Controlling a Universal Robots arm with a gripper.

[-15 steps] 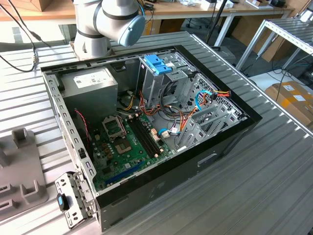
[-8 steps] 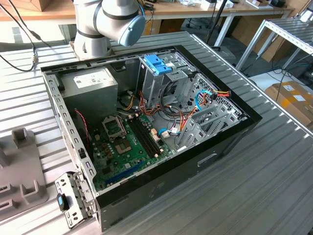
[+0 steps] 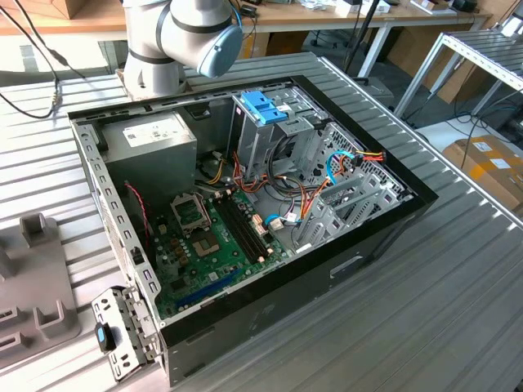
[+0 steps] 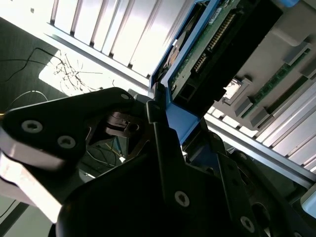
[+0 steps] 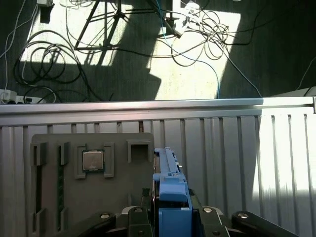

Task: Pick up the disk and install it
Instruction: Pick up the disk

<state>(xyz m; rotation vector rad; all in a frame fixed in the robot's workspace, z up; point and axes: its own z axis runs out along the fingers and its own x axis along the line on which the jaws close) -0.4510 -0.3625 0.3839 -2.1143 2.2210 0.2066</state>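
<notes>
Blue-railed disk (image 5: 167,170) — clamped edge-on within the gripper (image 5: 170,210).

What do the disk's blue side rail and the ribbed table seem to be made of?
Disk side rail: probably plastic, even blue, matte, moulded edges. Table: likely bare aluminium, silver ribbed profiles with bright glare.

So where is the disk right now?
In the first wrist view the disk is clamped in the hand, above the slatted table, beside the grey tray holding a chip.
</notes>
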